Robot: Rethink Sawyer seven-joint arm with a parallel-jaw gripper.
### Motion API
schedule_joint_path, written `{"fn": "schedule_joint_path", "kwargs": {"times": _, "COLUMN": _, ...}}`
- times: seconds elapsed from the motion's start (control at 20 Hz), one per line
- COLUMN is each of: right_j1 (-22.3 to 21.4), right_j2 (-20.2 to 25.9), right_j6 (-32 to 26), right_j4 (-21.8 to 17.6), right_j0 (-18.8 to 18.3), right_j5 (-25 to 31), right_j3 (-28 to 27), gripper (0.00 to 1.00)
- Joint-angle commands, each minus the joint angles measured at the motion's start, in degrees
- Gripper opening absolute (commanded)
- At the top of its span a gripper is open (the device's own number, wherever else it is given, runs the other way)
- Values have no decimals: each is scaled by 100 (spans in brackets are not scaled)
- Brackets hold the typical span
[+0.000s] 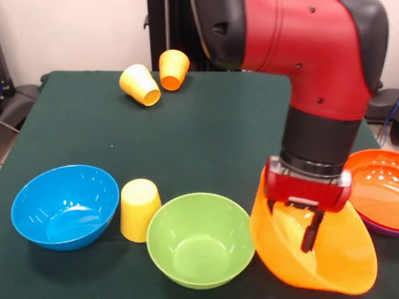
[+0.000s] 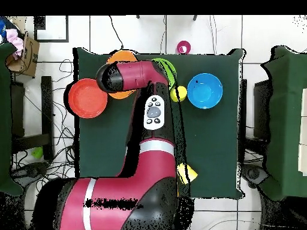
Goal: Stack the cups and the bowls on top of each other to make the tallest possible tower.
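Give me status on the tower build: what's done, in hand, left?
Done: little; a red-orange bowl sits in a purple bowl at the edge.
In hand: the gripper has its jaws over the rim of the large orange bowl, which is tilted.
Left: blue bowl, green bowl, the upside-down yellow cup, and the yellow and orange cups lying at the far side are all unstacked.

Looks like a robotics lab: green-covered worktop (image 2: 210,150) on a white tiled floor (image 2: 264,30), loose cables (image 2: 60,120) trailing around it, cardboard box (image 2: 24,51) of clutter nearby.
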Motion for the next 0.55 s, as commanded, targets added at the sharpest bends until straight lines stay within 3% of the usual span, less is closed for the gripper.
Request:
{"fn": "schedule_joint_path", "kwargs": {"times": 0.05, "right_j1": 317, "right_j2": 590, "right_j6": -873, "right_j4": -338, "right_j0": -484, "right_j5": -12, "right_j3": -480, "gripper": 100}}
{"fn": "schedule_joint_path", "kwargs": {"times": 0.1, "right_j1": 382, "right_j2": 727, "right_j6": -1068, "right_j4": -333, "right_j0": -557, "right_j5": 57, "right_j3": -581, "gripper": 100}}
{"fn": "schedule_joint_path", "kwargs": {"times": 0.55, "right_j1": 214, "right_j2": 746, "right_j6": -884, "right_j4": -318, "right_j0": -528, "right_j5": 213, "right_j3": -446, "gripper": 100}}
